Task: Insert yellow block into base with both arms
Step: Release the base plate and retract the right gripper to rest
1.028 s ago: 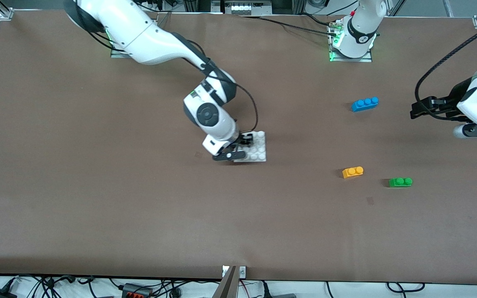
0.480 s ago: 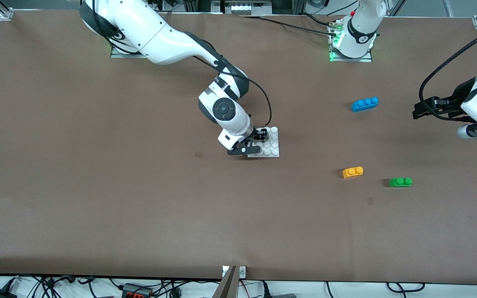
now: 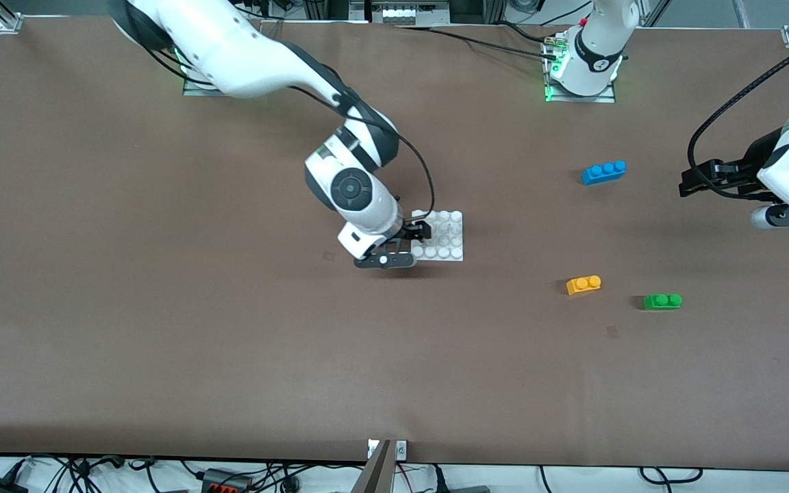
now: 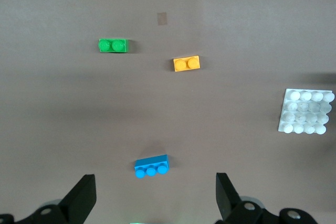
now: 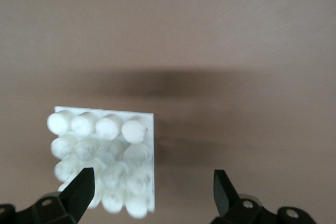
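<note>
Two pincers gape wide and hold nothing: the right pincer (image 3: pixel 414 241) hangs over the base's (image 3: pixel 451 239) edge toward the right arm's end, while the yellow block (image 3: pixel 583 284) lies nearer the camera beside the green brick (image 3: pixel 662 301), and the left pincer (image 3: pixel 687 183) waits above the bench (image 3: pixel 161 308) at its own end.

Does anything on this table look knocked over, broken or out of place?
Nothing stands out. The small orange-yellow two-stud brick, green brick and blue brick sit upright, and the flat white studded plate lies flat beside the open right gripper.

right gripper (image 3: pixel 414 239) released base (image 3: pixel 440 235); pulled back toward right arm's end
</note>
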